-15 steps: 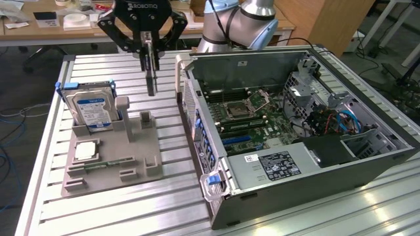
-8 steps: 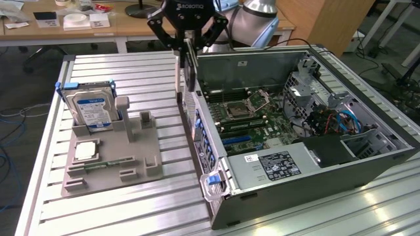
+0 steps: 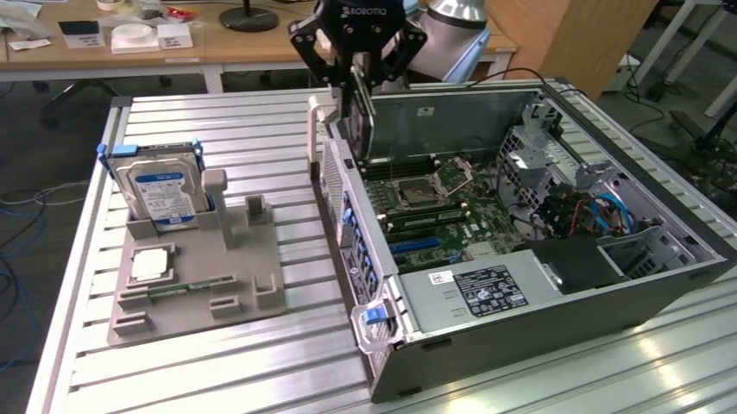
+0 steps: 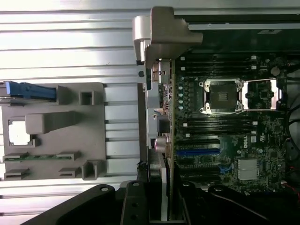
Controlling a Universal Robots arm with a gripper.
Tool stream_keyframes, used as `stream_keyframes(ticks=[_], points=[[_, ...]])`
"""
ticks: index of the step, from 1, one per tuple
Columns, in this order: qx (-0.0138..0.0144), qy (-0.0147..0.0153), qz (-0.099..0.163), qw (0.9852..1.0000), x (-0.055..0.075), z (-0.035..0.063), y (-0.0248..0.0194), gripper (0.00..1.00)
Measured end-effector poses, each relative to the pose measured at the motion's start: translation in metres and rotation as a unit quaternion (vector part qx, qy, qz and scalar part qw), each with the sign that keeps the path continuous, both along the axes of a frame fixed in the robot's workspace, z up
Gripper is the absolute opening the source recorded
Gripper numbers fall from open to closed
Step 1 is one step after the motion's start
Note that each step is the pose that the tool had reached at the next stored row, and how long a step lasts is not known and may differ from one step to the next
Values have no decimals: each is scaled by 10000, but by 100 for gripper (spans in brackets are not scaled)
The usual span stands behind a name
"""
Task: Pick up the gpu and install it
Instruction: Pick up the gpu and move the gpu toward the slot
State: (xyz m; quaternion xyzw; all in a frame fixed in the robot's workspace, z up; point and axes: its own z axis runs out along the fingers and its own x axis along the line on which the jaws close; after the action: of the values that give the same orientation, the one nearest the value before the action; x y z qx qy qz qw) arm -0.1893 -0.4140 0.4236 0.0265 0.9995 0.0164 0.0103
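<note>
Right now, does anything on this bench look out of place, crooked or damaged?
Nothing stands out. The thin dark circuit card hangs upright in the black hand, over the open grey computer case. The silver hard drive with the blue-white label stands straight in its grey holder.

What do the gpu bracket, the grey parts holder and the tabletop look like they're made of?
gpu bracket: bare sheet metal, probably steel; dull silver with a folded edge.
parts holder: matte grey plastic, possibly printed or moulded; uniform colour, chunky blocky posts.
tabletop: aluminium profile, going by the brushed silver ribs and the glare on them.
</note>
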Motion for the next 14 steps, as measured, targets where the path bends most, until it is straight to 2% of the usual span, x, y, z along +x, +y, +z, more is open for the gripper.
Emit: stream_keyframes(ticks=[14], points=[[1, 0, 1, 10000, 501, -1, 0, 28]])
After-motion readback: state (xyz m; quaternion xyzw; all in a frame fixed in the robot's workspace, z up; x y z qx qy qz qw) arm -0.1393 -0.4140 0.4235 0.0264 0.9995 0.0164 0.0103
